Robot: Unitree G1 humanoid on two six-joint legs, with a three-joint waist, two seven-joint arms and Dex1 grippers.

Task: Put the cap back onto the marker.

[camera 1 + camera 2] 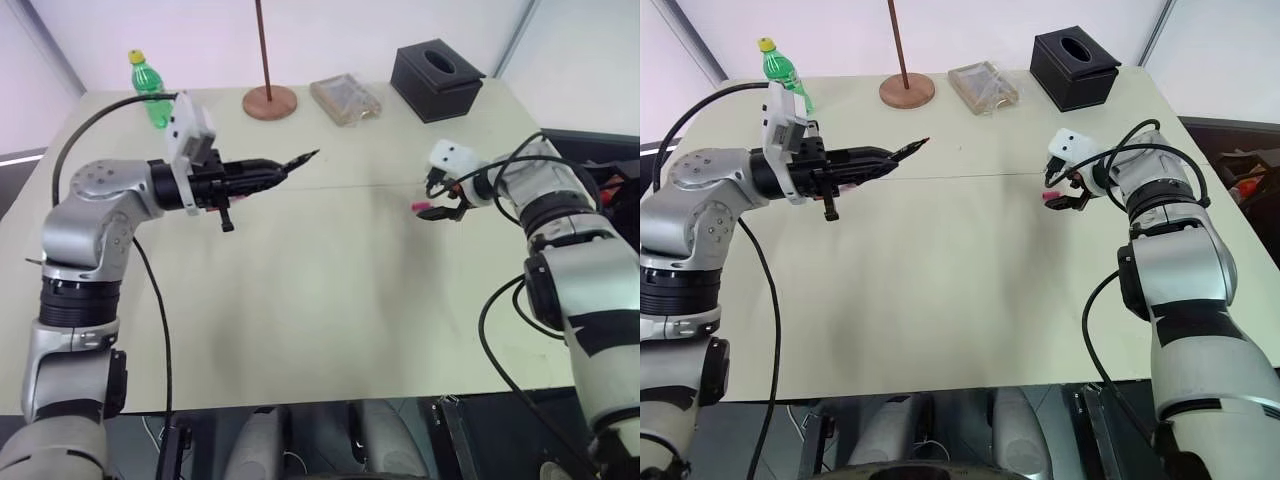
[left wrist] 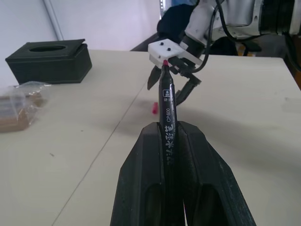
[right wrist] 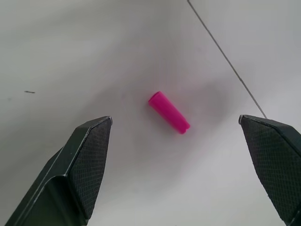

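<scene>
Hovering with its jaws spread wide, the right gripper (image 3: 176,174) is poised just above the cap (image 3: 169,112), which is lying on its side on the surface (image 1: 300,320), bracketed for a pinch. The left gripper (image 2: 171,141) is clenching the marker (image 2: 167,117), holding it level with its tip pointing toward the cap, presumably presenting it for capping.

My left gripper (image 1: 268,174) is holding the marker (image 1: 296,162) above the table (image 1: 320,300), while the cap (image 3: 169,112) is lying under my right gripper (image 1: 441,209).
</scene>
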